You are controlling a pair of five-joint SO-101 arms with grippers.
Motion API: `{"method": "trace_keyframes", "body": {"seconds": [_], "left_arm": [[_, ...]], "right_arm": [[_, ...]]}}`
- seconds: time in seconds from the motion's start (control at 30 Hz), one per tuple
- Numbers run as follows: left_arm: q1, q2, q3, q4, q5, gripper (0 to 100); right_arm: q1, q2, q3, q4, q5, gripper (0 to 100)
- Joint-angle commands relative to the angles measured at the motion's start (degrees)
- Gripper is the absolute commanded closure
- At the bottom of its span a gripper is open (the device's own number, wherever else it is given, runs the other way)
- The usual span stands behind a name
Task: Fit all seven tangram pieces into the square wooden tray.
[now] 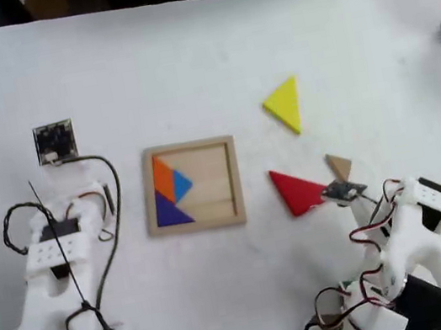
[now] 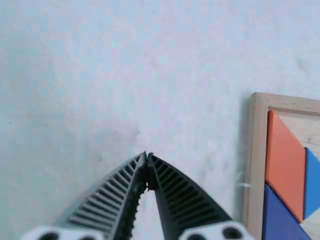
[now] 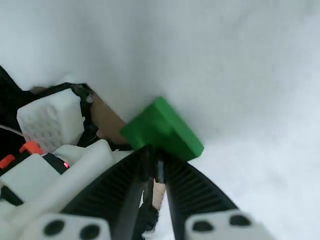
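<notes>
White counter (image 1: 185, 60) under everything. Lower left of the high view sits the left arm (image 1: 53, 254). Its claw (image 2: 147, 161) is clenched on nothing, tips touching, over bare counter near the wooden tray (image 1: 235, 179). The tray sits centre frame with three pieces packed together in its left half: orange piece (image 1: 162, 178), blue piece (image 1: 182, 185), purple piece (image 1: 170, 212). Right of the tray, loose on the counter, the yellow triangle (image 1: 285, 104) lies higher up, the red triangle (image 1: 295, 191) below it, and a small tan triangle (image 1: 339, 165) just beside the red. Lower right is the right arm (image 1: 414, 242), its claw (image 3: 152, 157) grasping a green piece (image 3: 162, 129) at the tips.
</notes>
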Motion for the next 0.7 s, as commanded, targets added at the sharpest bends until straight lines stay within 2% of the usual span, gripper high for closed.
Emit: {"method": "trace_keyframes", "body": {"seconds": [0.0,0.1,0.37,0.57,0.67], "left_arm": [[-0.4,-1.63,-0.44,-1.58,-0.44,97],[-0.4,-1.63,-0.44,-1.58,-0.44,97],[-0.48,-1.63,-0.44,-1.58,-0.44,97],[-0.57,-1.63,-0.44,-1.58,-0.53,97],[-0.57,-1.63,-0.44,-1.58,-0.53,97]], "right_arm": [[-0.13,0.84,-2.37,-6.46,-8.26,98.1],[-2.15,0.92,-2.9,-13.05,-15.3,98.1],[-9.98,0.92,-6.42,-17.27,-27.34,98.1],[-10.07,0.92,-12.48,-17.45,-31.82,98.1],[-9.71,0.4,-14.59,-13.49,-31.56,98.1]]}}
